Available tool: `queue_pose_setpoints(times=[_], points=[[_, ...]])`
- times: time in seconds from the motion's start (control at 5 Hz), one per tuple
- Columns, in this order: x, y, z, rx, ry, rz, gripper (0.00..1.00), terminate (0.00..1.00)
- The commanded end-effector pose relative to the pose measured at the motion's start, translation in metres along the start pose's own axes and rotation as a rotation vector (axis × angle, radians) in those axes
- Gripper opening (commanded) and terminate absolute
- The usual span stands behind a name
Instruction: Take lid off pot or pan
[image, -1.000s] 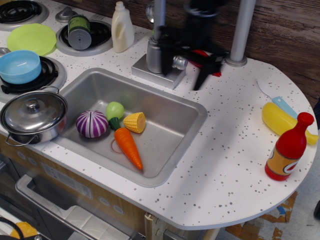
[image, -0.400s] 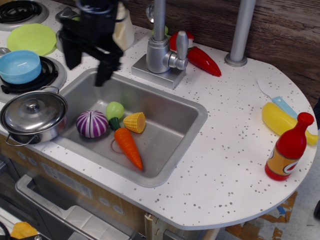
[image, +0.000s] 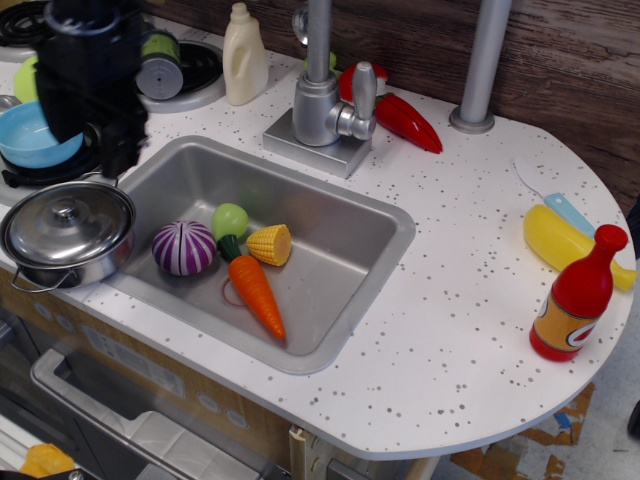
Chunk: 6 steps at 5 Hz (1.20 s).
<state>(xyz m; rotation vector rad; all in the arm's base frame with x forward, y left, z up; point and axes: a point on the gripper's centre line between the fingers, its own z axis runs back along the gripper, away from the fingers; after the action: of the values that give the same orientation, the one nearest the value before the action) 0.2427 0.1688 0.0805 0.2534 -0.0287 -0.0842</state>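
The shiny steel lid (image: 68, 224) with its small knob sits shut on the small steel pot (image: 75, 264) at the counter's front left, left of the sink. My black gripper (image: 90, 140) is motion-blurred and hangs just behind and above the pot, over the blue bowl and burner. Its jaws stand apart and hold nothing. It does not touch the lid.
The sink (image: 340, 290) holds a purple onion (image: 184, 248), a green vegetable (image: 230, 220), corn (image: 270, 244) and a carrot (image: 257, 295). A blue bowl (image: 28, 140), a can (image: 160, 70), a white bottle (image: 245, 55) and the faucet (image: 320, 100) stand behind. A ketchup bottle (image: 575, 300) and a banana (image: 560, 240) are at the right.
My gripper has swept left from near the faucet, across the back of the sink, to just behind the pot. The pot and lid have not moved.
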Motion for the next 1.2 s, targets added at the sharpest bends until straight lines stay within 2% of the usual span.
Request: queue_pose_setpoints(times=[0.0, 0.4, 0.6, 1.0], points=[[-0.011, 0.016, -0.001, 0.036, -0.076, -0.043, 1.00, 0.00], [-0.018, 0.018, -0.021, 0.012, -0.085, -0.068, 1.00, 0.00], [-0.020, 0.016, -0.029, -0.025, -0.084, -0.074, 1.00, 0.00], [-0.022, 0.011, -0.040, -0.060, -0.085, -0.074, 1.00, 0.00]])
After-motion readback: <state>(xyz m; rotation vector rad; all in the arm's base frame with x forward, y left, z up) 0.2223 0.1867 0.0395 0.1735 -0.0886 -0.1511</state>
